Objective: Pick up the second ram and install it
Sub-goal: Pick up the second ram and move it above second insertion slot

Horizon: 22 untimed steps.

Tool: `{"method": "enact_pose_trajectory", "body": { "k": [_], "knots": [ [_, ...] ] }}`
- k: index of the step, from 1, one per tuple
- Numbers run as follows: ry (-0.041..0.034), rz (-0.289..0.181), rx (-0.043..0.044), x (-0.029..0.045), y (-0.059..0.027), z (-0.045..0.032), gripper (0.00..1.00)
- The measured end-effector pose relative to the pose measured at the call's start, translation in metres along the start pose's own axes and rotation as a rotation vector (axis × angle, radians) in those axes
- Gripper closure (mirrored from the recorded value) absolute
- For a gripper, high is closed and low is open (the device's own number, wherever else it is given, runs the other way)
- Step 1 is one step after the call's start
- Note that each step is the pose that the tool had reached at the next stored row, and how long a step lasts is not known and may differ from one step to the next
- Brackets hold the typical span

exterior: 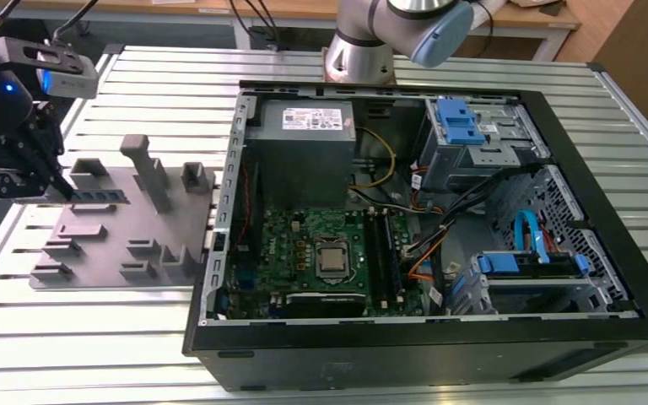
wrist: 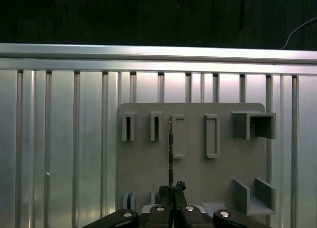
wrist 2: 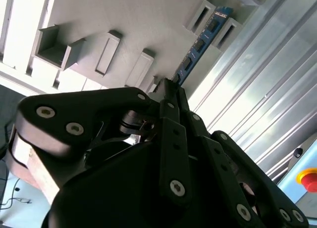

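the second ram [wrist: 170, 149] stands on its thin edge over the grey tray [wrist: 198, 173], at the exterior view's left, well apart from the open computer case [exterior: 594, 337] on the exterior view's right. the gripper [wrist: 172, 189] has its fingers drawn narrow, pinched near the middle of the stick, so the long axis runs out on both sides of the fingertips. i cannot tell whether the stick is clear of the tray's slots. the memory slots [exterior: 387, 253] in the case run near to far, seemingly crosswise to the stick.
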State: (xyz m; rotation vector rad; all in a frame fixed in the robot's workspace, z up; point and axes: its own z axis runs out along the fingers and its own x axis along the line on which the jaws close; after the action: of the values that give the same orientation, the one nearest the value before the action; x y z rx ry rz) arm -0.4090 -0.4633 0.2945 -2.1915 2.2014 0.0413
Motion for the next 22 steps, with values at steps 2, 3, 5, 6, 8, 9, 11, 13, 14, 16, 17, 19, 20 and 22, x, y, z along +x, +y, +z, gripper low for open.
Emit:
{"method": "enact_pose_trajectory", "body": {
  "k": [2,3,5,6,8,9,11,13,14,16,17,19,20,22],
  "knots": [
    [-0.0018,0.0,0.0,-0.0001,0.0,-0.0028,0.86],
    [-0.0026,0.0,-0.0001,-0.0002,0.0,-0.0049,0.86],
    [-0.0047,0.0,0.0,-0.0004,-0.0001,-0.0092,0.86],
    [-0.0059,0.0,0.0,-0.0005,-0.0001,-0.0113,0.86],
    [-0.0077,0.0,0.0,-0.0007,-0.0001,-0.0151,0.86],
    [-0.0085,0.0,-0.0001,-0.0007,-0.0001,-0.0168,0.86],
    [-0.0107,0.0,0.0,-0.0009,-0.0001,-0.02,0.86],
    [-0.0131,0.0,0.0,-0.001,-0.0001,-0.0231,0.86],
    [-0.0144,0.0,-0.0001,-0.0011,-0.0001,-0.0248,0.86],
    [-0.0174,0.0,-0.0002,-0.0012,-0.0001,-0.0281,0.86],
    [-0.019,0.0,-0.0001,-0.0013,-0.0002,-0.0299,0.86],
    [-0.0214,0.0,0.0,-0.0015,-0.0002,-0.034,0.86],
    [-0.0225,0.0,-0.0001,-0.0016,-0.0002,-0.0362,0.86],
    [-0.0248,0.0,-0.0002,-0.0018,-0.0002,-0.0409,0.86]
  ]
}}
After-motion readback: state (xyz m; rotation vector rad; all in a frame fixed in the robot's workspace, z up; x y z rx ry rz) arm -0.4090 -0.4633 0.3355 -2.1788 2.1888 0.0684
